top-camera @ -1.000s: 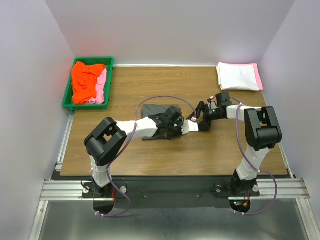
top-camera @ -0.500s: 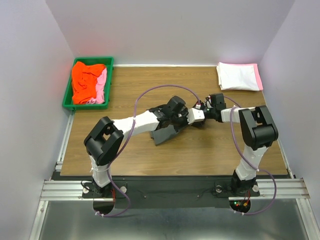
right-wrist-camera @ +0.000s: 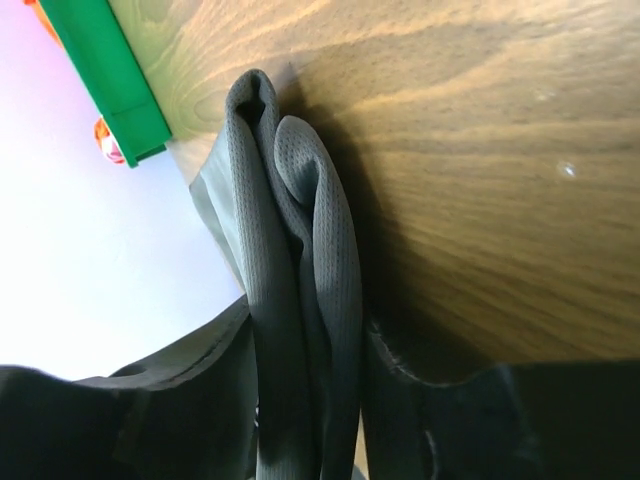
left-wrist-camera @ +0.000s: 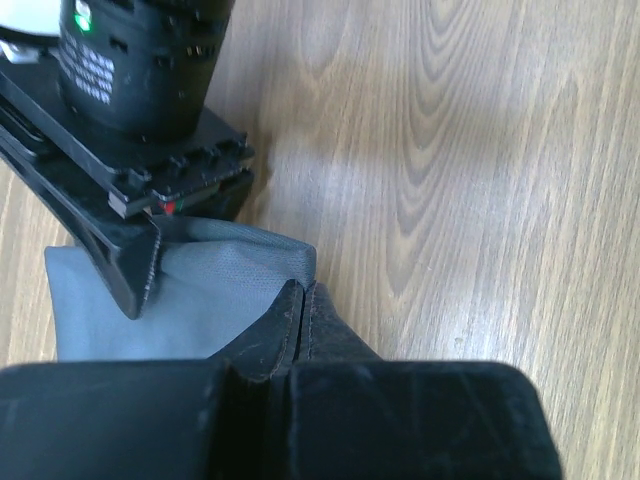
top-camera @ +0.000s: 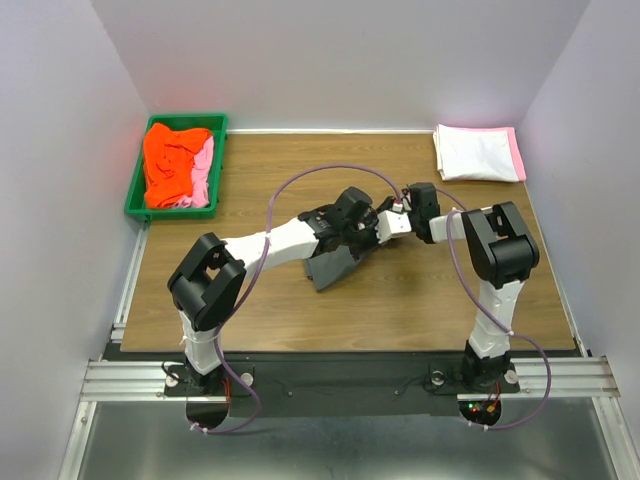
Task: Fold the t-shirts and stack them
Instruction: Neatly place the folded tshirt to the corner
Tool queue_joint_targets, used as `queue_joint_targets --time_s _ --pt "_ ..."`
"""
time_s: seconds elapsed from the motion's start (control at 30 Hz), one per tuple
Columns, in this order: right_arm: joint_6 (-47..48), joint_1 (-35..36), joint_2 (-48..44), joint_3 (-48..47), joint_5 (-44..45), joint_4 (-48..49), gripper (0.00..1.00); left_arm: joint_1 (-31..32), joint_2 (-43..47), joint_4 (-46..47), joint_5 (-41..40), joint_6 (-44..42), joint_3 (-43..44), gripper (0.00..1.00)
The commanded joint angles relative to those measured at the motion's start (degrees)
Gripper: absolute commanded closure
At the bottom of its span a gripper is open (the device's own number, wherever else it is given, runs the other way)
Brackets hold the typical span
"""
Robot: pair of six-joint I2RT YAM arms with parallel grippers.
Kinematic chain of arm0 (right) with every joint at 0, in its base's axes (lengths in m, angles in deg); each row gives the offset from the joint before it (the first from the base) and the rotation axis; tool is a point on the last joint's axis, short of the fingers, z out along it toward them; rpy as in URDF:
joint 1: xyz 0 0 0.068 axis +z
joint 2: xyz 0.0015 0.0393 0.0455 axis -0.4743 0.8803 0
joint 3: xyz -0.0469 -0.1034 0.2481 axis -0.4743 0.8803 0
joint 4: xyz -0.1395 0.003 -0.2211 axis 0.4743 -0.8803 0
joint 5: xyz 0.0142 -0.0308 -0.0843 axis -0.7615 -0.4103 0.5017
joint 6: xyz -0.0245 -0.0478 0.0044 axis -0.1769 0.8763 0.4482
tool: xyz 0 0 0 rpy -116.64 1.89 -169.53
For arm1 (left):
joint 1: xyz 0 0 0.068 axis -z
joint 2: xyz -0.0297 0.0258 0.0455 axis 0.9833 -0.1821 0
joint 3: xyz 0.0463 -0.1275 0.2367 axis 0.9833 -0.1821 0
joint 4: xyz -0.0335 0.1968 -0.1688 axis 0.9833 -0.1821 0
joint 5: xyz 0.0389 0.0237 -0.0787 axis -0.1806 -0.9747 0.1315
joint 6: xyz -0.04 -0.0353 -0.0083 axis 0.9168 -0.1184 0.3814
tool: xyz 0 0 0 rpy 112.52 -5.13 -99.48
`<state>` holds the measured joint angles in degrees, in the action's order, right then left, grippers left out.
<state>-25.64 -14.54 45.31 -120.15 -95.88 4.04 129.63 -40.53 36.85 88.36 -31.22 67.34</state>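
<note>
The dark grey t-shirt (top-camera: 333, 265) hangs bunched over the middle of the table, with one end lifted. My left gripper (top-camera: 362, 228) is shut on its hem, the fingertips (left-wrist-camera: 300, 295) pressed together with grey cloth (left-wrist-camera: 215, 275) spreading beyond them. My right gripper (top-camera: 380, 229) meets it from the right. In the right wrist view, folds of the grey t-shirt (right-wrist-camera: 300, 250) fill the gap between the right gripper's (right-wrist-camera: 305, 330) fingers, which press on both sides. More t-shirts, orange-red (top-camera: 170, 160) and pink (top-camera: 204, 165), lie in the bin. A folded white and pink stack (top-camera: 478, 152) sits at the back right.
The green plastic bin (top-camera: 134, 190) stands at the table's back left corner. The two arms cross the table's middle, wrists nearly touching. Bare wood (top-camera: 400, 300) lies in front of them.
The left gripper carried the grey shirt's edge up and to the right, lifting it off the table. The right gripper swung left to meet it and narrowed its jaws onto the cloth.
</note>
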Motion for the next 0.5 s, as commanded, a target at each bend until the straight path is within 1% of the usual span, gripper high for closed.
queue_joint_targets --time_s 0.0,0.07,0.1,0.2,0.23,0.3,0.33,0.37,0.4,0.43,0.47 --pt "-0.1 1.1 2.5 -0.7 5.5 1.7 0.59 -0.2 0.0 0.7 0.9 0.3 2.8 1.00" --pt "0.2 1.1 3.3 -1.2 5.7 1.7 0.63 -0.2 -0.1 0.8 0.8 0.5 2.7 1.00" --pt "1.0 1.2 3.4 -2.0 5.9 1.7 0.74 -0.2 -0.1 0.9 0.8 0.6 2.7 1.00" --pt "3.4 1.1 3.7 -3.3 6.4 1.5 0.94 -0.3 -0.2 0.9 -0.1 0.6 3.0 0.99" --pt "6.9 1.1 3.5 -5.0 7.2 -0.6 0.99 -0.6 0.2 0.3 -0.6 1.2 3.0 0.91" --pt "11.5 1.1 2.9 -7.5 8.7 -4.1 1.00 -2.0 1.0 -0.3 -0.3 2.8 3.1 0.80" --pt "16.4 0.8 1.9 -9.8 10.8 -7.0 0.99 -4.6 2.5 -0.9 1.6 5.5 3.2 0.69" --pt "19.1 0.6 1.6 -11.1 11.8 -8.5 1.00 -6.1 3.1 -1.2 2.7 6.9 3.5 0.64" --pt "22.0 0.4 1.3 -12.4 13.6 -12.0 0.99 -7.5 3.7 -2.7 3.7 8.0 3.8 0.60" --pt "26.7 0.2 0.9 -13.8 14.7 -13.5 0.99 -10.4 4.4 -3.8 4.5 9.8 4.4 0.56" --pt "29.2 -0.1 0.7 -16.1 15.3 -14.6 0.99 -11.5 4.6 -4.9 5.5 10.1 5.8 0.55"
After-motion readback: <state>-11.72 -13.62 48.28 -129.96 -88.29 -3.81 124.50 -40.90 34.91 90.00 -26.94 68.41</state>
